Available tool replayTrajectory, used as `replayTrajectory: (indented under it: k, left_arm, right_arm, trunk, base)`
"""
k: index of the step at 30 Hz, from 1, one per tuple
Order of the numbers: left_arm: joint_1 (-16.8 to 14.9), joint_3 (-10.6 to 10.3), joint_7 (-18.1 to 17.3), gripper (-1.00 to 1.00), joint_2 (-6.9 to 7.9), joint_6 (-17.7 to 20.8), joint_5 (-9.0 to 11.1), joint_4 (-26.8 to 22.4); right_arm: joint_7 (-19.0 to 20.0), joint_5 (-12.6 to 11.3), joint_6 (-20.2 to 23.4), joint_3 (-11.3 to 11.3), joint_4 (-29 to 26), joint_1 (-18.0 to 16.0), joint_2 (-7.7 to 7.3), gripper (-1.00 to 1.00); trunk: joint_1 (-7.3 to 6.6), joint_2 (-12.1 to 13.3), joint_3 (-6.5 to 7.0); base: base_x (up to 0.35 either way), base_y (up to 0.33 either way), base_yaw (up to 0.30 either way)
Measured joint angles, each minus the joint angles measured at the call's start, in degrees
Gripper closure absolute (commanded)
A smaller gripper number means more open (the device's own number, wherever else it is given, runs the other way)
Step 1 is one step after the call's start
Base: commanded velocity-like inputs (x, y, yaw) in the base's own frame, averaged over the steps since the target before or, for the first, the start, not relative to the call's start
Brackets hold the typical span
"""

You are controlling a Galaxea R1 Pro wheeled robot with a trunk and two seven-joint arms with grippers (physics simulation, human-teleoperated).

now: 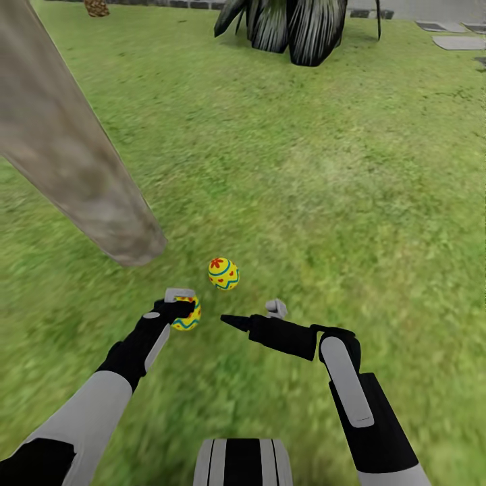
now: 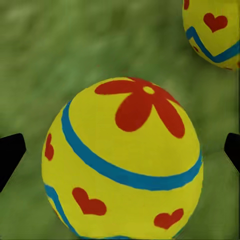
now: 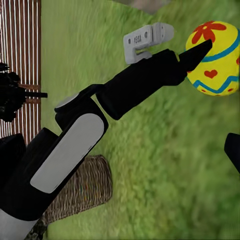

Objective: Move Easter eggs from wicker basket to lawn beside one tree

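Observation:
Two yellow Easter eggs with blue zigzags and red marks lie on the lawn [image 1: 351,189] close to the base of a pale, mottled tree trunk [image 1: 74,169]. One egg [image 1: 223,273] sits free just right of the trunk's foot. The other egg [image 1: 188,318] [image 2: 125,160] is between the fingers of my left gripper [image 1: 181,307] [image 2: 120,150], which is open, with grass showing on both sides of the egg. My right gripper [image 1: 229,319] hovers open just right of it with nothing in it. The wicker basket [image 1: 96,7] [image 3: 82,190] stands far off on the grass.
A low dark broad-leaved plant [image 1: 290,27] grows at the far middle. Grey stepping stones [image 1: 459,42] lie at the far right. A slatted brown fence [image 3: 20,45] shows beyond the grass. Open grass spreads to the right of the tree.

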Motion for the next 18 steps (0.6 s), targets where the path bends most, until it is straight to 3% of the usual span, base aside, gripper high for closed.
replayTrajectory:
  k: [18]
  left_arm:
    - [0.0, -0.57, -0.69, -1.0, -0.01, 3.13, -0.22, -0.05]
  right_arm:
    - [0.0, 0.0, 0.0, 0.0, 0.0, 0.0, 0.0, -1.0]
  trunk:
    - [-0.46, 0.24, 3.99]
  base:
    - [0.0, 0.0, 0.0]
